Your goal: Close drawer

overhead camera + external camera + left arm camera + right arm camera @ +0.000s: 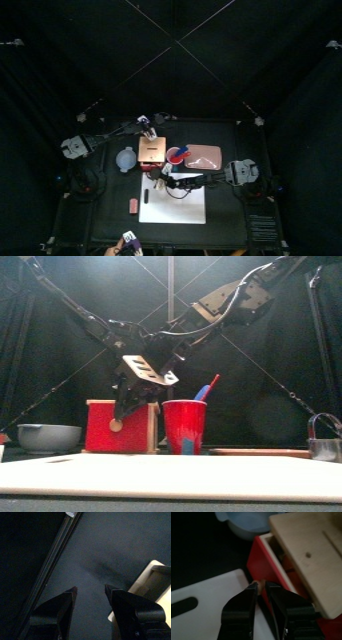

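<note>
The tan wood box (152, 148) stands left of the table's middle; its top shows in the right wrist view (314, 552). Its drawer (274, 559) has a red front and stands pulled out a little, with a dark gap under the box top. In the front view the drawer front (96, 434) carries a round wooden knob. My right gripper (262, 587) is partly open, with its tips at the drawer front's edge; it hangs before the drawer in the front view (124, 414). My left gripper (90, 591) is open and empty beside the box's back corner (152, 582).
A red cup (185, 428) with a blue stick stands right of the box. A grey bowl (47, 437) sits to its left. A white sheet (174, 205) lies in front of the drawer. A pinkish-red board (207, 158) lies right of the box.
</note>
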Motion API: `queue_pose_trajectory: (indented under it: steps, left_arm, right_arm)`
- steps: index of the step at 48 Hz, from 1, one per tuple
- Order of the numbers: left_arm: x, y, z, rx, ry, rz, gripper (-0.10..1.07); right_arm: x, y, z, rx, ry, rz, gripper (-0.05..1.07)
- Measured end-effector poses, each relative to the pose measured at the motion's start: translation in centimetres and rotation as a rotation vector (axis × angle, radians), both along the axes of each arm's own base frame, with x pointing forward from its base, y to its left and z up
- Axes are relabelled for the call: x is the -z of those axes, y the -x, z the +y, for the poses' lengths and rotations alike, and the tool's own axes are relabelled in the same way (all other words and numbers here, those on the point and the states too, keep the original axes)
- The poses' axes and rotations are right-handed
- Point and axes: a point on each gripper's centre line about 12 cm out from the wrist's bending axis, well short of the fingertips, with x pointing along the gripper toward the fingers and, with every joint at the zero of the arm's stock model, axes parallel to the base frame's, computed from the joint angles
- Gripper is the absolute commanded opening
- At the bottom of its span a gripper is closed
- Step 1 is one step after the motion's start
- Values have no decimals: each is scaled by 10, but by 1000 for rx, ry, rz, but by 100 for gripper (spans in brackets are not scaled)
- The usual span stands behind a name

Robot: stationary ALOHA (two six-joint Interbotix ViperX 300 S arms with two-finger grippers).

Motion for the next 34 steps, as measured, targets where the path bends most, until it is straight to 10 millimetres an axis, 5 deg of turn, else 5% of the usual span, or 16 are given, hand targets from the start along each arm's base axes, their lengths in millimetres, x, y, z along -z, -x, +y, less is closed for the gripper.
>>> queue_pose_trajectory:
  steps: [13,34]
  left_arm:
    - [-3,-3,-3,2,2,-17,86]
    - [-6,-8,-5,-6,13,-55,86]
  right_arm:
    - [-7,-2,-21,40,7,-19,63]
    - [-2,-1,-22,48,5,-9,63]
